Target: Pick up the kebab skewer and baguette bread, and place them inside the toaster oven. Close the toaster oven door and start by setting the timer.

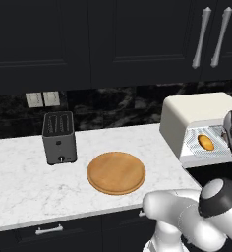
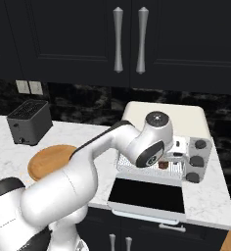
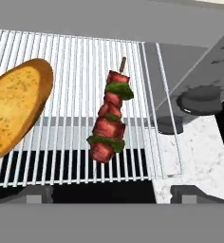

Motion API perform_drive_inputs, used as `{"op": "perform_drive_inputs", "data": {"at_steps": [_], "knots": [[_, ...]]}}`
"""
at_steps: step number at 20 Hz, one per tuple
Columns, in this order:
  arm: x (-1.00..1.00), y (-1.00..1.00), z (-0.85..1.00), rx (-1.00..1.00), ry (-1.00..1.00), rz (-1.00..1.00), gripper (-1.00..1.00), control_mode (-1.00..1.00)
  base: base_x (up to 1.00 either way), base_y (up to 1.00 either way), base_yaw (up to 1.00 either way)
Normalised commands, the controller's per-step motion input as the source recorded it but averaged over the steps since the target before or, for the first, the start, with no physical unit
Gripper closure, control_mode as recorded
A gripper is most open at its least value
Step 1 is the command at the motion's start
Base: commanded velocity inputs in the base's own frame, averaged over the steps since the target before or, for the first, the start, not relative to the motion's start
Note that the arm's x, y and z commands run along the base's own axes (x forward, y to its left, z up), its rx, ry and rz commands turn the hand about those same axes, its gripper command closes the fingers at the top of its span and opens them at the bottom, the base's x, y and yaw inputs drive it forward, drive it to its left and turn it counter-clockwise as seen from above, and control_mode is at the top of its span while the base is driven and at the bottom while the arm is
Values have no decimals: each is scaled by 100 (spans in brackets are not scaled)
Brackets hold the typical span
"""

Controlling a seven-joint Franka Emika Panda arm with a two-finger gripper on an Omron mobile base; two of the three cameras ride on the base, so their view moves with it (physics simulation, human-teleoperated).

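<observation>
Left base view: bread (image 1: 205, 141) lies on the rack inside the open oven (image 1: 196, 118), at 3 o'clock from the board (image 1: 116, 173). Right base view: door (image 2: 147, 196) hangs flat open. Hand view: skewer (image 3: 110, 118) rests free on the rack (image 3: 76, 71), bread at 9 o'clock; gripper (image 3: 112, 194) fingers stand apart, empty.

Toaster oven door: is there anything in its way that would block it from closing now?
Yes. The gripper hangs open in the mouth of the toaster oven, above the lowered toaster oven door. The kebab skewer and baguette bread lie on the rack, clear of the door.
</observation>
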Motion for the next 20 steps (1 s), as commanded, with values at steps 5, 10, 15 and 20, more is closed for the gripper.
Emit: {"op": "perform_drive_inputs", "data": {"at_steps": [5, 10, 15, 20], "knots": [[-89, 7, -19, 5, 19, -32, -100, -100, 0, 0, 0], [-76, 12, -46, 6, 9, -31, -100, -100, 0, 0, 0], [27, 7, -67, 14, 4, -23, -100, -100, 0, 0, 0], [37, 0, -41, 10, 0, -15, -100, -100, 0, 0, 0]]}}
